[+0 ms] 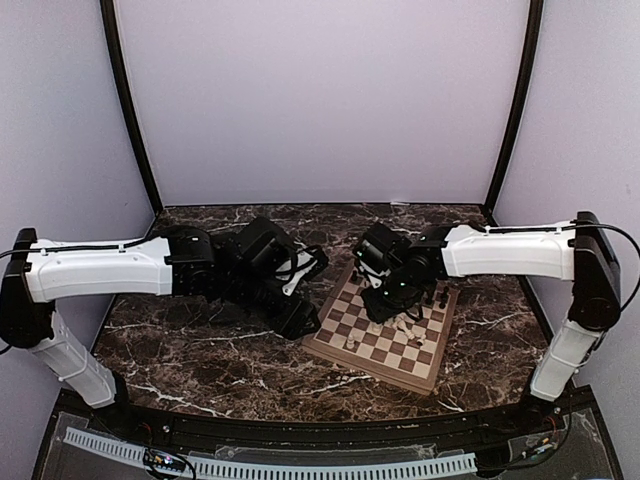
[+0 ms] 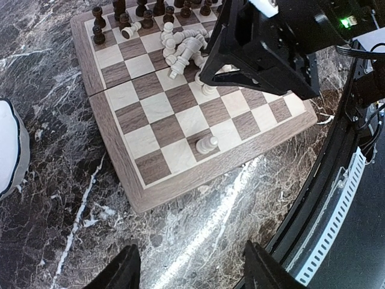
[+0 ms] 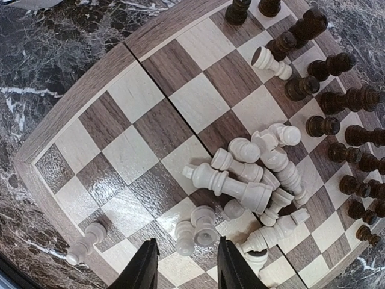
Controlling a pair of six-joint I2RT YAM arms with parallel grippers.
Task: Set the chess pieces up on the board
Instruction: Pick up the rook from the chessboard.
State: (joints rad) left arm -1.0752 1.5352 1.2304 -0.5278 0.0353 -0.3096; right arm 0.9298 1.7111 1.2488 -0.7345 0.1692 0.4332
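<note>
- Two grippers are in view: the right gripper (image 3: 186, 253) hangs over the chessboard (image 3: 90, 120). The left gripper (image 2: 191, 251) hangs over the marble desk (image 2: 54, 78), just off the board's rim.
- Right gripper: fingers apart, with two small cream pawns (image 3: 203, 226) in the mouth between them. Neither finger visibly touches a pawn, so no grip is recorded.
- Left gripper: fingers apart, nothing between them.
- Cream pieces (image 3: 264, 162): most lie toppled in a heap about the board's middle, touching one another.
- Tall cream piece (image 3: 231, 185): lies flat at the heap's near side, just beyond the two pawns from the right gripper. Its long axis runs across the gap between that gripper's fingers.
- Lone cream pawn (image 2: 206, 144): sits by the board's rim, well apart from the heap, on the side facing the left gripper.
- Dark pieces (image 3: 337, 120): crowded along the board's opposite rim, and one cream piece lies among them.
- Judgement, arm: the right arm is much the nearer to the heap. The right arm is the nearer also to the lone cream pawn.
- Judgement, step: a pick from the heap's edge. It turns on the two pawns lying directly ahead, within the finger gap.
- Judgement, risk: the two pawns sit just beside each other, so closing may catch both or knock one aside. Whether they are upright cannot be told.
</note>
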